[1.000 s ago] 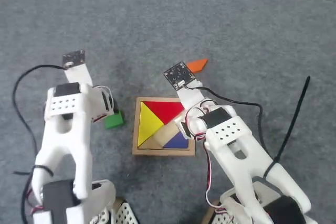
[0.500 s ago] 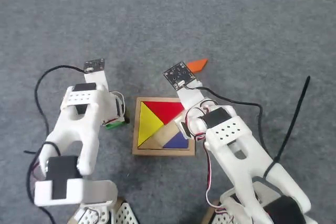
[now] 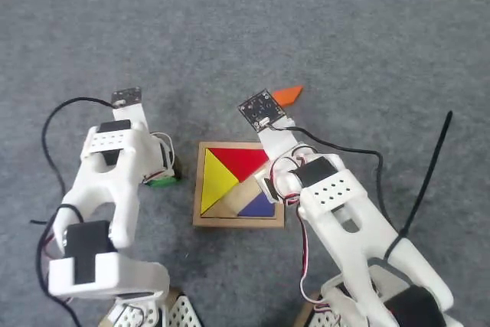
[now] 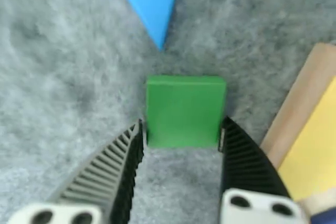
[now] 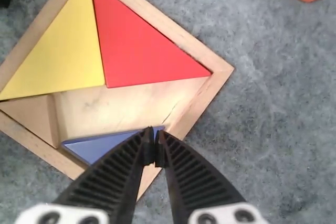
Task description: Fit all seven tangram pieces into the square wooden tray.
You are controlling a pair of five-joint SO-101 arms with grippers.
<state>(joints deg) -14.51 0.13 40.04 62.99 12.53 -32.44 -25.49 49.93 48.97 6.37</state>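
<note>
Straddling green square (image 4: pixel 185 109) with left fingers (image 4: pixel 126 156) spread; right fingers (image 5: pixel 131 166) pressed together above wooden tray (image 5: pixel 220 72). Next, probably: pinch, lift, carry into tray's bare gap.

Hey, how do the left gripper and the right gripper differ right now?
The left gripper is open; the right gripper is shut, tips together. The left gripper has a finger on each side of the green square on the grey carpet; the right gripper holds nothing. The left gripper is beside the wooden tray; the right gripper is above the tray's edge, by the dark blue piece. Both have black ribbed fingers.
</note>
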